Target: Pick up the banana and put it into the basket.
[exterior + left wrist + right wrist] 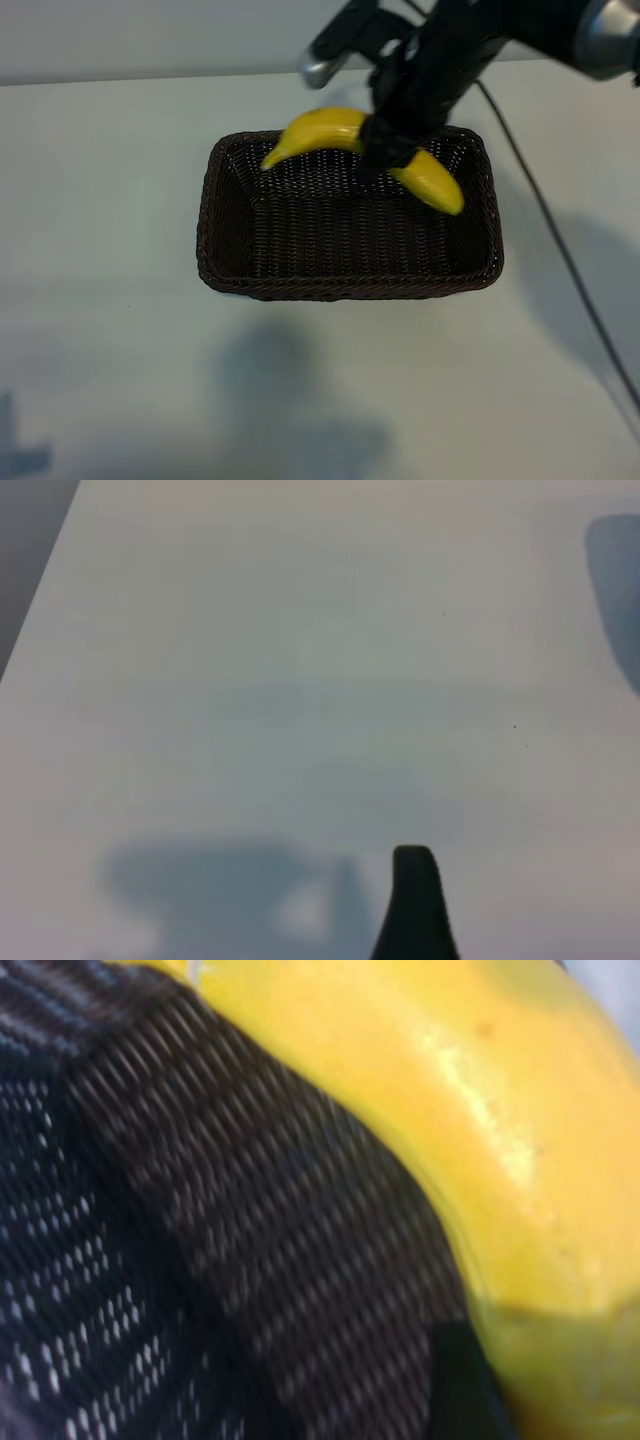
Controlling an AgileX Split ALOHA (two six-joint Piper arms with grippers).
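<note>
The yellow banana (320, 130) hangs curved over the far half of the dark brown wicker basket (350, 288), above its floor. My right gripper (385, 150) comes down from the upper right and is shut on the banana's middle, hiding that part. The right wrist view shows the banana (450, 1110) close up against the basket's weave (250, 1240), with a dark fingertip (455, 1380) at its side. The left arm is outside the exterior view. In the left wrist view only one dark fingertip (414, 880) shows over bare table, with nothing held.
The basket stands mid-table on a pale tabletop (120, 380). A black cable (560, 250) trails from the right arm across the table's right side. The arms' shadows fall on the near table.
</note>
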